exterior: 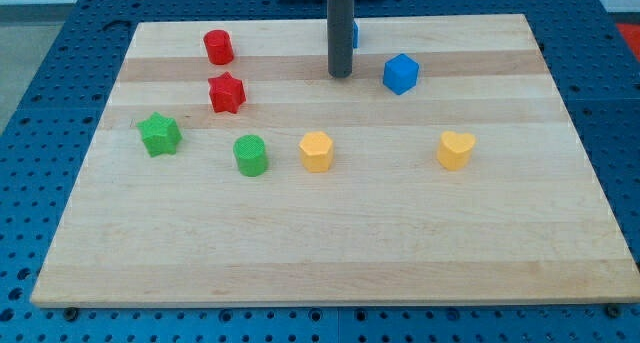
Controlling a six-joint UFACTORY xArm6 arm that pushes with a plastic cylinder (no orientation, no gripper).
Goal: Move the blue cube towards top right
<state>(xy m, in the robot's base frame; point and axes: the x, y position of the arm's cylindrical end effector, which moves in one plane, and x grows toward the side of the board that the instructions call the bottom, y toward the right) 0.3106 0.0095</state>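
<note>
A: Where's your target sitting?

B: Small blue plastic cube [400,73], upper middle of the pale wooden counter [330,233], a little toward the view's right. My tip [340,75], the lower end of the dark rod, stands just to the cube's left, near it but apart, at about the same row.

A: So which way do you push?

B: The cube lies to the right of my tip. Top right means up and rightward, so you'd want the tip lower-left of the cube first; from here a straight shove would likely send it only rightward.

A: Jaws?

B: None on this rig. The rod grasps nothing and touches no block at present.

A: Anything in the way?

B: A second blue block [354,33] peeks out behind the rod, mostly hidden, shape unclear. The red cylinder [218,47], red star [227,92], green star [159,134], green cylinder [250,155], yellow hexagonal block [316,151] and yellow heart [456,150] lie well apart from the path.
</note>
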